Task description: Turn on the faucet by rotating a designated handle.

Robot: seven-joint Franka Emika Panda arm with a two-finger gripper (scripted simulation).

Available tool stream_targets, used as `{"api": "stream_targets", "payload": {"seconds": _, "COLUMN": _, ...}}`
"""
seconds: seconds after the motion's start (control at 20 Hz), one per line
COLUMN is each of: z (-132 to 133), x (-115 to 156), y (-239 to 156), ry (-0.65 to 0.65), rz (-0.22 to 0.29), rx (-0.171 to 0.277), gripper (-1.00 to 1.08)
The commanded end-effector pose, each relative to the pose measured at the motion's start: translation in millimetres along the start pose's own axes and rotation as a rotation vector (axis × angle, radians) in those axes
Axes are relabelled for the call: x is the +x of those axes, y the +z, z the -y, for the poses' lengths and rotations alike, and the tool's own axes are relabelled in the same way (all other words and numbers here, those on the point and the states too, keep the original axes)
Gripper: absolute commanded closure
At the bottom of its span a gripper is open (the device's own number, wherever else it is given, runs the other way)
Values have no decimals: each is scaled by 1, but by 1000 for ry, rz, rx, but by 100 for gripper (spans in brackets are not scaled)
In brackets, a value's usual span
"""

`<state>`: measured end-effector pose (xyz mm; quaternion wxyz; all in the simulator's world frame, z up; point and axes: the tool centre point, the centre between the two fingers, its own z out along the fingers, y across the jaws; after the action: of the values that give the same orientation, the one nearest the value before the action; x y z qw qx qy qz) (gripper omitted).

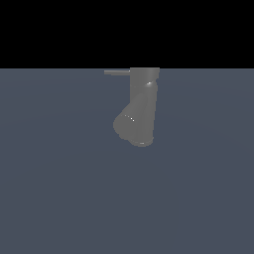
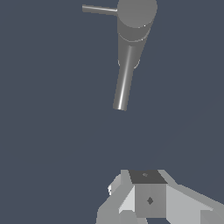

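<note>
The faucet [image 1: 141, 106] is standing alone on the grey floor [image 1: 54, 198], the handle [image 1: 117, 72] sticking out sideways from its top. The gripper [image 2: 146, 199] is hanging well apart from it; whether its jaws are apart, I cannot tell. Nothing is touching the handle, so the whole turning is left.

Dull grey upright faucet [image 1: 144, 99], fat oblique stub, thin handle [image 1: 117, 72] horiz. at top

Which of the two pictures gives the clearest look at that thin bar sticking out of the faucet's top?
The wrist view: the handle stands out as a whole bar against the plain floor. In the exterior view the handle also shows, but it is fainter.
</note>
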<state>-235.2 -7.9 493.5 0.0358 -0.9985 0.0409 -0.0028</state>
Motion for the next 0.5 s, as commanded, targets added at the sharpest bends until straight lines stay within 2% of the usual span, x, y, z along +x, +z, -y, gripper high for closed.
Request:
{"api": "stream_targets", "payload": {"seconds": 0.0, "z": 1, "x": 7, "y": 0, "ry": 31, "rz": 1, "rx": 4, "gripper": 108}}
{"api": "stream_targets", "payload": {"seconds": 0.45, "z": 6, "x": 49, "y": 3, "ry": 213, "rz": 10, "rx": 25, "gripper": 108}}
